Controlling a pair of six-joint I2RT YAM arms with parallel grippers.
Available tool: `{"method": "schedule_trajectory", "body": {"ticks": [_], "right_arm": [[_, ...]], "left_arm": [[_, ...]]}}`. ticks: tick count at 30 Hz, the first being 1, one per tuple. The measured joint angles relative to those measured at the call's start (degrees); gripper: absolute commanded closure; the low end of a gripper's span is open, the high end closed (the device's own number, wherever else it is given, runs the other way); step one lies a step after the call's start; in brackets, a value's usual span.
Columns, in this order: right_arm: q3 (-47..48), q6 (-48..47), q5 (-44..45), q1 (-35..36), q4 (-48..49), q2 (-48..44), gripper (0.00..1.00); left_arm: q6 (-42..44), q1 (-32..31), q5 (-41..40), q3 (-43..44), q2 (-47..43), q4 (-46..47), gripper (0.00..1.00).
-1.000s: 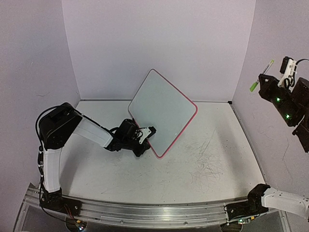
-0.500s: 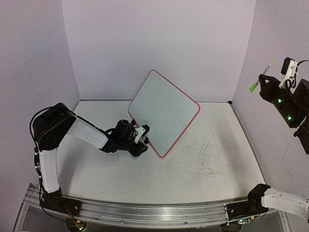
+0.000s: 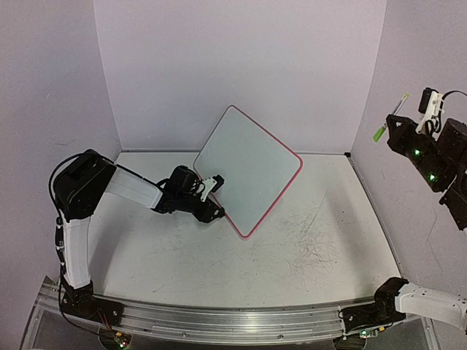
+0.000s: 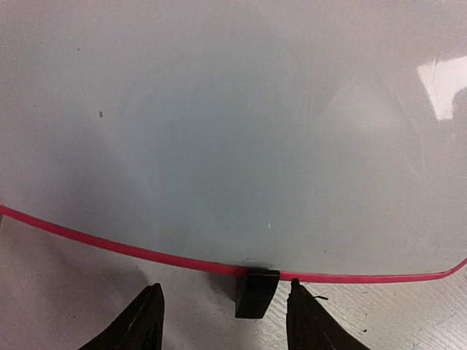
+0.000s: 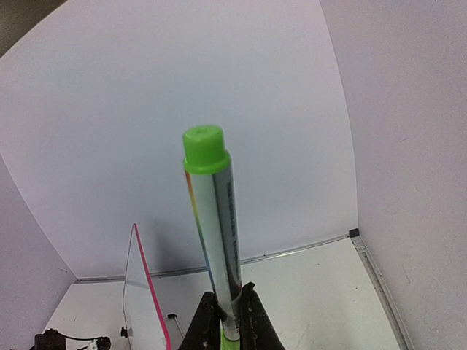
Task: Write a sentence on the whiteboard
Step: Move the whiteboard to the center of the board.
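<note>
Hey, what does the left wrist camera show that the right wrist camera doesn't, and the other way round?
Only the left wrist view: the whiteboard face close up, with no writing on the part shown, and its black clip foot between the open fingers of the left tool.
Only the right wrist view: the right tool shut on a marker, which stands upright with its green end up.
Both: the whiteboard with its red rim, seen nearly edge-on from the right wrist, and the table under it.
</note>
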Motion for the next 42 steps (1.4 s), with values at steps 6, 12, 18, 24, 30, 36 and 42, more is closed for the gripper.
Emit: {"method": "schedule_trajectory", "body": {"ticks": [6,12,18,24,30,36,42], "right_arm": [[0.02,0.07,0.0,0.0,-0.11,-0.17,1.0],[0.0,0.6,-0.14,0.0,-0.11,-0.48,1.0],[0.01,1.11,-0.97,0.0,-0.14,-0.58,1.0],[0.02,1.27,-1.49,0.0,-0.14,-0.96,1.0],[0.02,1.22,-1.61,0.0,-0.13,-0.94,1.0],[0.05,0.98,-1.88,0.0,-0.05,-1.13,1.0],[0.07,-0.04,-4.04,0.0,0.38,-3.17,1.0]], "left_arm": [[2.49,-0.12,3.52,3.53,2.76,-2.46,0.51],[3.04,-0.61,3.51,6.79,4.6,-4.85,0.69],[2.62,-2.64,1.71,7.5,4.62,-6.33,0.82],[-0.39,-5.72,-4.79,7.54,4.62,-5.8,0.89],[-8.76,-10.95,-14.57,7.61,4.62,-4.88,0.92],[-23.42,-19.16,-27.0,8.37,4.97,-6.28,0.94],[-39.14,-26.1,-38.51,17.58,10.5,-11.85,0.96]]}}
